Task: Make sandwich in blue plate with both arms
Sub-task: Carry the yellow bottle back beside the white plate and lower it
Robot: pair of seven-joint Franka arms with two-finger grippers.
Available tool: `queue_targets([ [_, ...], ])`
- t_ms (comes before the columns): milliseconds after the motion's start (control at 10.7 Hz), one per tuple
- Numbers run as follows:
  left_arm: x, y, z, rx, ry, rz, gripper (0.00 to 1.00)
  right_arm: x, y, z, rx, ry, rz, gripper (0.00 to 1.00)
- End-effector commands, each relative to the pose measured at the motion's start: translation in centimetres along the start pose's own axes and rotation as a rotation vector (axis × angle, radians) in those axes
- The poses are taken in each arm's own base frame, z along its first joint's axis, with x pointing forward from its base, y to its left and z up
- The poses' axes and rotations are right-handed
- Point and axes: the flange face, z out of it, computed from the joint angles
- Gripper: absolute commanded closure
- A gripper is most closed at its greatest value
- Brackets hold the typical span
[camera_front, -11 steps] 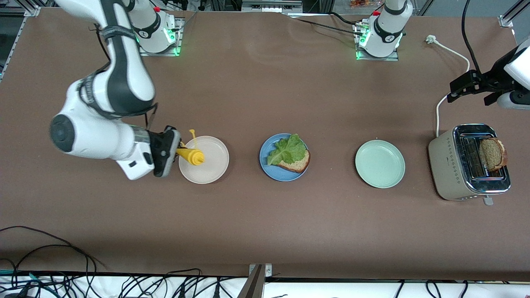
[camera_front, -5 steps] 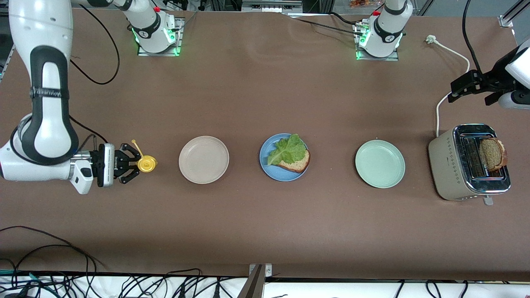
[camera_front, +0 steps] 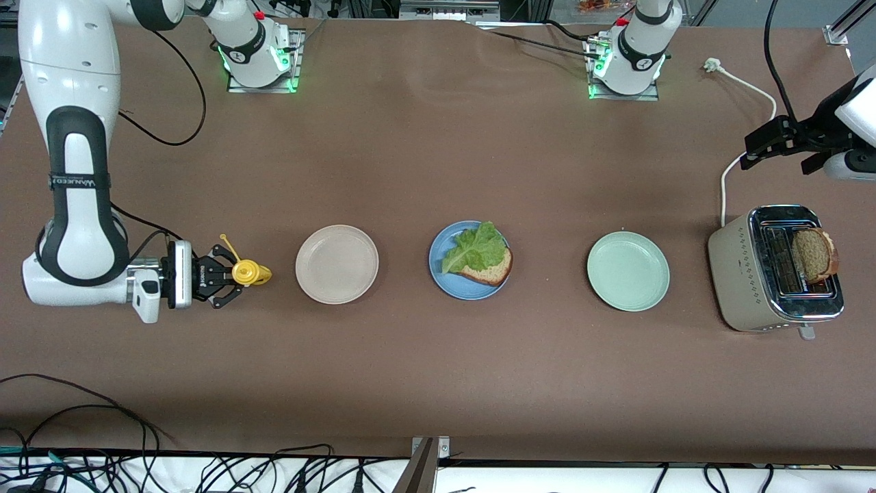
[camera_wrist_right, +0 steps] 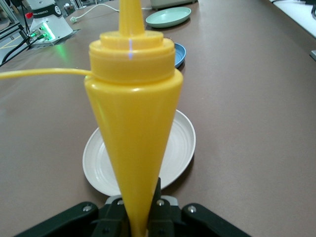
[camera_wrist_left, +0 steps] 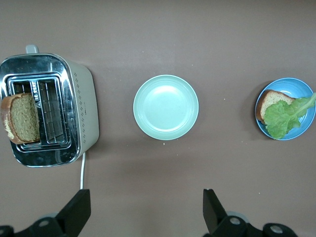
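The blue plate [camera_front: 446, 282] sits mid-table with one wholegrain bread slice [camera_front: 491, 269] on it and a lettuce leaf [camera_front: 473, 248] on top. A second bread slice [camera_front: 814, 255] stands in the toaster [camera_front: 742, 274]. My right gripper [camera_front: 229, 277] is shut on a yellow squeeze bottle [camera_front: 248, 272], low over the table beside the beige plate [camera_front: 337, 263]. In the right wrist view the bottle [camera_wrist_right: 133, 123] fills the middle. My left gripper [camera_front: 753, 147] is open and empty, over the table by the toaster's cord. The left wrist view shows the plate [camera_wrist_left: 308, 123], the bread [camera_wrist_left: 270, 100] and the lettuce [camera_wrist_left: 286, 117].
A pale green plate [camera_front: 628, 270] lies between the blue plate and the toaster. The toaster's white cord [camera_front: 746, 85] runs toward the left arm's base. Loose cables lie along the table edge nearest the front camera.
My right gripper has carried the yellow bottle off the beige plate toward the right arm's end of the table, then edged slightly back toward the plate. The left arm has not moved.
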Motion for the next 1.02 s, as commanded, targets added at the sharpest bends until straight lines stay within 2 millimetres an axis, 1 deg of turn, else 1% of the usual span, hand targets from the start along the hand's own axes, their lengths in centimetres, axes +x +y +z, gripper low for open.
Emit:
queue_targets([
  [0, -0.2, -0.2, -0.6, -0.009, 0.004, 0.012, 0.0, -3.9, 0.7, 1.6, -0.016, 0.083, -0.113, 1.0],
  [186, -0.2, -0.2, -0.6, -0.009, 0.004, 0.014, 0.0, -6.7, 0.7, 2.9, -0.027, 0.113, -0.162, 1.0],
  [280, -0.2, -0.2, -0.6, -0.009, 0.004, 0.012, 0.0, -7.7, 0.4, 2.9, -0.025, 0.12, -0.175, 1.0],
  [466, -0.2, -0.2, -0.6, -0.009, 0.004, 0.012, 0.0, -9.4, 0.2, 3.4, -0.023, 0.126, -0.206, 1.0],
  [652, -0.2, -0.2, -0.7, -0.008, 0.006, 0.013, 0.0, -10.5, 0.0, 3.6, -0.023, 0.129, -0.218, 1.0],
  [839, -0.2, -0.2, -0.7, -0.008, 0.006, 0.013, 0.0, -10.9, -0.1, 3.8, -0.02, 0.131, -0.211, 0.8],
  [932, -0.3, -0.2, -0.8, -0.008, 0.007, 0.011, 0.0, -11.0, -0.1, 3.8, -0.02, 0.13, -0.206, 0.63],
])
